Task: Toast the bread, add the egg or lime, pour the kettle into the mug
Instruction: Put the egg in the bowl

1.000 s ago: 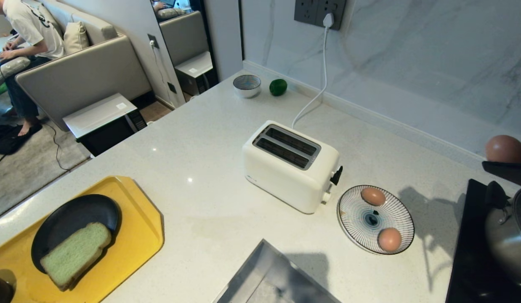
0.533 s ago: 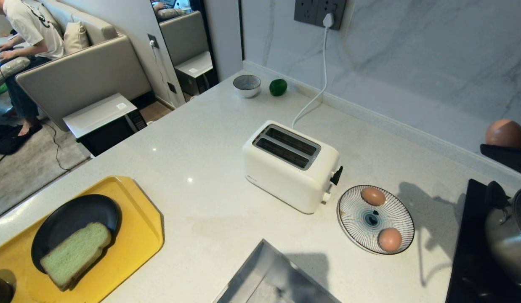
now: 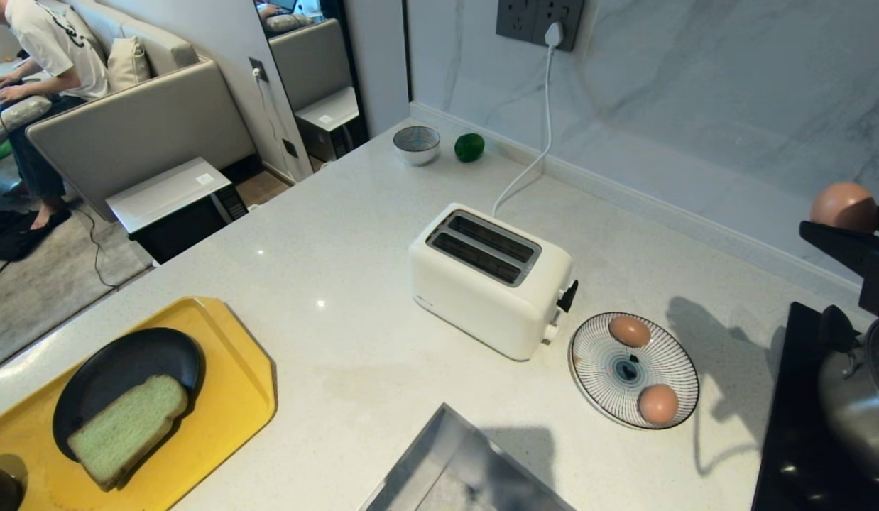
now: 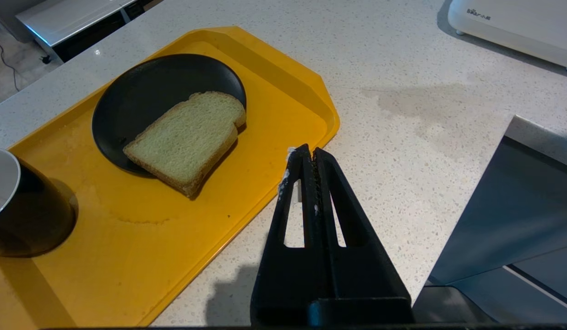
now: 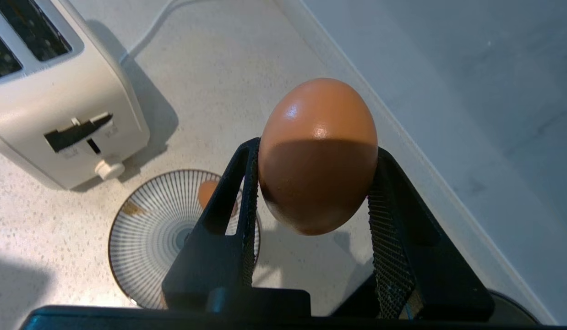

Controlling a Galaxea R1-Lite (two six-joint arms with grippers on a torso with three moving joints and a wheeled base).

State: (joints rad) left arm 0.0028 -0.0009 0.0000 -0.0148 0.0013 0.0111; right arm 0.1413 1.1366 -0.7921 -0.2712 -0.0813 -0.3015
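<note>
We hold one brown egg [image 5: 318,156] between the two fingers of our right end effector [image 5: 313,183], raised at the right edge of the head view above the surface [image 3: 354,234] near the marble wall. Two more eggs [image 3: 630,331] lie apart on one striped plate [image 3: 599,355] below it, so we count three eggs in all. Just left of the plate stands one white toaster [image 3: 490,280] with two empty slots, its cord running up to a wall socket [image 3: 539,20].

One slice of bread [image 3: 127,429] rests on one black plate [image 3: 120,358], partly overhanging the rim, on one yellow tray [image 3: 233,397] at the near left. One mug [image 4: 18,206], black outside and white inside, stands on the same tray near the plate. Our left end effector [image 4: 311,153] hangs over the tray's edge, clenched on nothing.

One lime [image 3: 469,147] sits at the far end of the surface just beside one small bowl [image 3: 416,144]. One steel pot [image 3: 855,404] stands on a black hob [image 3: 787,426] at the right. One sink [image 3: 454,468] shows at the near edge. One person [image 3: 35,64] sits on a sofa [image 3: 141,121] in the far room.
</note>
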